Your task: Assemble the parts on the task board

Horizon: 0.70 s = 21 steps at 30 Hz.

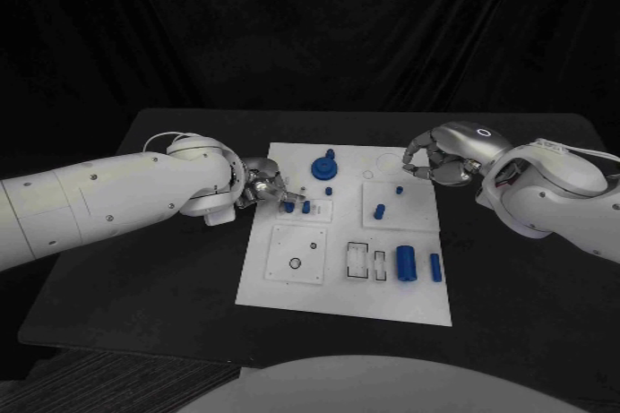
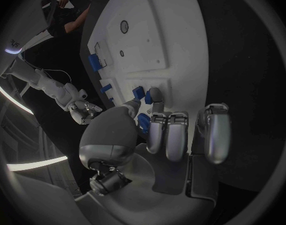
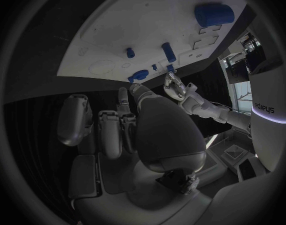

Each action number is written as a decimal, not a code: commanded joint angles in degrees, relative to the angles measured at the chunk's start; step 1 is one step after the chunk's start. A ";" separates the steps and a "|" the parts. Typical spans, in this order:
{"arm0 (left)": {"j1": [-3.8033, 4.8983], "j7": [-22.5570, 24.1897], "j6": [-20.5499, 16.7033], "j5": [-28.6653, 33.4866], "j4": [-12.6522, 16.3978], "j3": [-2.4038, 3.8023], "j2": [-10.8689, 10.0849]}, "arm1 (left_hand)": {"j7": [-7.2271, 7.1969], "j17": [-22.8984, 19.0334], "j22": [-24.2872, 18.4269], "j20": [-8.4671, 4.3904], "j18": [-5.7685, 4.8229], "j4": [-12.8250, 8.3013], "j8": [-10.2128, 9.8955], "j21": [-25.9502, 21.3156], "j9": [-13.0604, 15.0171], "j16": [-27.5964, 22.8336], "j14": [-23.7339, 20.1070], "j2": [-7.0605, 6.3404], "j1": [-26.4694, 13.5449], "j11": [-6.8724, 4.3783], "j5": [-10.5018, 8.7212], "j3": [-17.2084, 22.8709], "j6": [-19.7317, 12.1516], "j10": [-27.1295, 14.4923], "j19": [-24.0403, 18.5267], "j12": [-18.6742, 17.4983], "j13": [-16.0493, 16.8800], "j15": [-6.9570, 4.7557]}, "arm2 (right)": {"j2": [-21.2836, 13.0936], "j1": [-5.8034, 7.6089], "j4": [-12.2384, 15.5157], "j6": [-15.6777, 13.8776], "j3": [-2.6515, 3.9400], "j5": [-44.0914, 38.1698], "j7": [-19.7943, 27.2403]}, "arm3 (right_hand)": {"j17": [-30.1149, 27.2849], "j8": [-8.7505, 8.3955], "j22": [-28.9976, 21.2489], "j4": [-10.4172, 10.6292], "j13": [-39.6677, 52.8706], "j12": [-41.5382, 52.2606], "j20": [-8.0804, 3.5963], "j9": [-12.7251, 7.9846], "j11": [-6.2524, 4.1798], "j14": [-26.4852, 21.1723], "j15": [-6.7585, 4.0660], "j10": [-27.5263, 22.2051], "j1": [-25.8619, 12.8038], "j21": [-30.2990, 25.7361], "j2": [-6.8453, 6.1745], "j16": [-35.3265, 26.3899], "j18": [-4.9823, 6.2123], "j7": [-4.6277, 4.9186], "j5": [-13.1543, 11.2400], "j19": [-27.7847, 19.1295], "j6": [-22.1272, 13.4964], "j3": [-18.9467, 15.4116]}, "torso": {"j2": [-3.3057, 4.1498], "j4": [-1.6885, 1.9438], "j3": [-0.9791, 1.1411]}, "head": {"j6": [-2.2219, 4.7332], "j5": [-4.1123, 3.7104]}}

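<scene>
Left hand [image 1: 265, 187] at the board's [image 1: 339, 292] left edge pinches a small part [image 1: 287, 207]; press it straight down, squarely. Right hand [image 1: 437, 162], upper right, curled on nothing.

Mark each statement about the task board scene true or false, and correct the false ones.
1. The task board is white. True.
2. The left hand is at the board's left edge, by small blue parts. True.
3. The right hand holds the large blue cylinder. False: the cylinder lies on the board, apart from both hands.
4. The table is white. False: it is black.
</scene>
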 commanded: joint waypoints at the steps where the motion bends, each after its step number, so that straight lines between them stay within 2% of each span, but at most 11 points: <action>1: -0.20 0.00 1.04 -0.05 -0.05 -0.08 -0.05 | 0.04 15.07 11.89 -0.04 1.17 -0.33 0.33 -0.24 0.34 0.15 6.06 -0.06 0.95 -0.18 1.11 -0.10 -0.52 5.89 -0.13 -0.03 15.00 -0.17 | 0.00 -0.20 -0.03 0.03 0.04 -0.11 -0.92 | 12.30 0.13 9.40 0.04 15.09 0.20 0.09 -0.04 -0.28 5.21 -0.31 6.00 0.43 -0.23 0.02 -0.20 1.15 0.19 0.20 -0.33 0.28 0.26 | -0.01 0.02 -0.01 | -0.01 0.00; 4: -0.20 0.12 1.00 -0.05 -0.04 -0.08 -0.08 | 0.02 15.07 11.90 -0.06 1.16 -0.66 0.58 -0.23 0.71 0.15 6.06 0.09 1.85 -0.23 2.42 -0.21 -0.82 5.89 -0.13 -0.03 15.00 -0.18 | 0.01 -0.23 -0.05 0.05 0.04 -0.11 -0.93 | 12.30 0.13 9.40 0.04 15.09 0.20 0.09 -0.04 -0.28 5.21 -0.31 6.00 0.43 -0.23 0.02 -0.20 1.15 0.19 0.20 -0.33 0.28 0.26 | -0.03 0.02 0.01 | -0.01 0.01; 6: -0.20 0.28 0.95 -0.05 -0.06 -0.08 -0.08 | 0.01 15.07 11.84 -0.08 1.20 -0.86 0.67 -0.42 0.91 0.15 6.06 0.24 2.52 -0.24 4.23 -0.25 -1.11 5.89 -0.25 -0.03 15.00 -0.20 | 0.04 -0.24 -0.07 0.04 0.04 -0.11 -0.93 | 12.30 0.13 9.40 0.04 15.09 0.20 0.09 -0.04 -0.28 5.21 -0.31 6.00 0.43 -0.23 0.02 -0.20 1.15 0.19 0.20 -0.33 0.28 0.26 | -0.02 0.03 0.01 | -0.01 0.08; 7: -0.20 0.37 0.93 -0.05 -0.06 -0.08 -0.08 | 0.01 15.07 11.83 -0.08 1.21 -0.99 0.70 -0.47 1.01 0.15 6.06 0.33 2.95 -0.23 5.71 -0.24 -1.29 5.89 -0.28 -0.03 15.00 -0.21 | 0.04 -0.25 -0.07 0.03 0.04 -0.11 -0.93 | 12.27 0.14 9.37 -0.02 15.09 0.20 0.10 -0.03 -0.27 5.20 -0.31 6.00 0.49 -0.32 0.04 -0.23 1.17 0.20 0.34 -0.36 0.28 0.34 | -0.01 0.02 0.00 | -0.01 0.08; 9: -0.20 0.51 0.90 -0.05 -0.06 -0.08 -0.08 | 0.01 15.07 11.82 -0.10 1.22 -1.21 0.71 -0.51 1.07 0.15 6.06 0.36 3.48 -0.25 7.27 -0.17 -1.47 5.89 -0.30 -0.03 15.00 -0.20 | 0.05 -0.26 -0.08 0.02 0.04 -0.11 -0.93 | 12.27 0.14 9.37 -0.02 15.09 0.20 0.10 -0.03 -0.27 5.20 -0.31 6.00 0.49 -0.32 0.04 -0.23 1.17 0.20 0.34 -0.36 0.28 0.34 | -0.01 0.03 -0.01 | -0.01 0.05; 11: -0.21 0.60 0.88 -0.05 -0.05 -0.08 -0.09 | -0.08 15.07 11.79 -0.12 1.24 -2.06 0.69 -0.62 1.16 0.15 6.06 0.37 4.92 -0.31 10.74 0.38 -1.77 5.89 -0.38 -0.03 15.00 -0.25 | 0.06 -0.27 -0.08 0.03 0.04 -0.11 -0.95 | 12.27 0.14 9.37 -0.02 15.09 0.20 0.10 -0.03 -0.27 5.20 -0.31 6.00 0.49 -0.32 0.04 -0.23 1.17 0.20 0.34 -0.36 0.28 0.34 | -0.03 0.03 0.00 | -0.01 0.06; 12: -0.21 0.65 0.89 -0.05 -0.04 -0.08 -0.10 | -0.10 15.07 11.79 -0.13 1.25 -2.20 0.69 -0.63 1.17 0.15 6.06 0.36 5.23 -0.32 11.42 0.51 -1.82 5.89 -0.39 -0.03 15.00 -0.26 | 0.06 -0.27 -0.08 0.05 0.04 -0.11 -0.97 | 12.27 0.14 9.37 -0.02 15.09 0.20 0.10 -0.03 -0.27 5.20 -0.31 6.00 0.49 -0.32 0.04 -0.23 1.17 0.20 0.34 -0.36 0.28 0.34 | -0.02 0.03 0.01 | -0.01 0.06; 14: -0.21 0.73 0.91 -0.05 -0.04 -0.08 -0.12 | -0.23 15.07 11.76 -0.21 1.27 -3.19 0.63 -0.73 1.19 0.15 6.06 0.19 7.09 -0.43 15.35 1.56 -2.12 5.89 -0.46 -0.03 15.00 -0.33 | 0.04 -0.28 -0.08 0.06 0.04 -0.11 -1.01 | 12.27 0.14 9.37 -0.02 15.09 0.20 0.10 -0.03 -0.27 5.20 -0.31 6.00 0.49 -0.32 0.04 -0.23 1.17 0.20 0.34 -0.36 0.28 0.34 | 0.00 0.04 0.01 | -0.01 0.01; 17: -0.21 0.76 0.97 -0.05 -0.03 -0.08 -0.17 | -0.32 15.07 11.75 -0.28 1.28 -4.19 0.57 -0.77 1.17 0.15 6.06 -0.19 8.65 -0.53 18.57 2.94 -2.36 5.89 -0.49 -0.03 15.00 -0.41 | 0.02 -0.28 -0.08 0.07 0.04 -0.11 -1.05 | 12.22 0.14 9.36 -0.08 15.09 0.20 0.10 -0.03 -0.26 5.18 -0.30 6.00 0.54 -0.39 0.05 -0.29 1.18 0.21 0.45 -0.39 0.28 0.40 | 0.00 0.07 -0.01 | -0.01 0.00; 21: -0.21 0.73 0.94 -0.05 0.03 -0.08 -0.25 | -0.41 15.07 11.75 -0.34 1.28 -5.15 0.55 -0.80 1.16 0.15 6.06 -0.61 9.82 -0.60 19.86 4.37 -2.46 5.89 -0.50 -0.03 15.00 -0.47 | 0.02 -0.29 -0.09 0.12 0.04 -0.11 -1.09 | 12.22 0.14 9.36 -0.08 15.09 0.20 0.10 -0.03 -0.26 5.18 -0.30 6.00 0.54 -0.39 0.05 -0.29 1.18 0.21 0.45 -0.39 0.28 0.40 | -0.03 0.06 0.01 | -0.01 0.03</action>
